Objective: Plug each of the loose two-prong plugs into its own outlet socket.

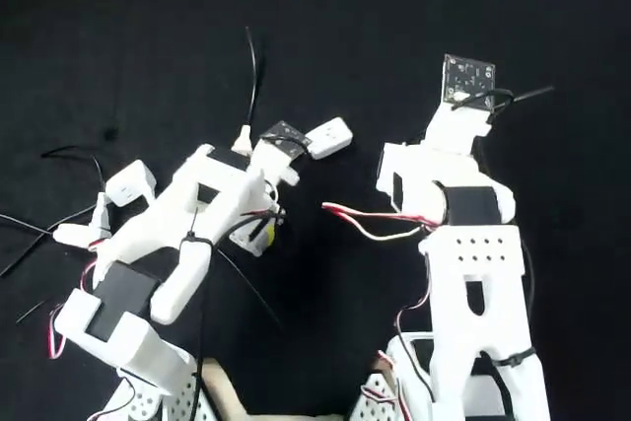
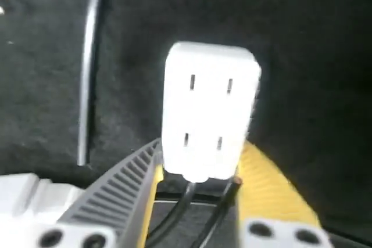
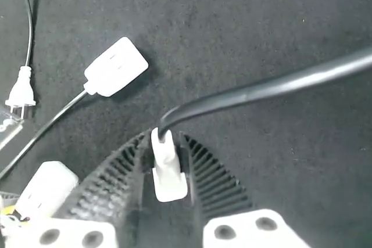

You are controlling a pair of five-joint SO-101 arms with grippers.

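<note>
Sockets and plugs lie spread over my black bench (image 1: 99, 76). Furthest left, the left socket (image 1: 132, 182) rests flat, just beside the left arm (image 1: 168, 239), which slants up toward the middle. On its wrist view the left gripper (image 2: 200, 156) is half open around the cord end of a white socket. This socket (image 2: 209, 105) faces the camera with two pairs of slots. Its lower end is between the grey finger (image 2: 116, 190) and the yellow finger (image 2: 264, 187), and one dark wire runs out of it back between them. Near that arm's tip a loose plug (image 1: 242, 137) lies on the bench, its thin lead (image 1: 253, 66) running toward the far edge. Next to the right comes the mid socket (image 1: 328, 136), white and tilted, close beside the arm's tip; I cannot tell whether this is the one in the gripper. Well apart, on the right, the right arm (image 1: 473, 244) stands over the bench. The right gripper (image 3: 165, 143) grasps the held plug (image 3: 168, 175) between its ridged fingers, with a thick black cord (image 3: 261, 88) curving away from the plug's top.
</note>
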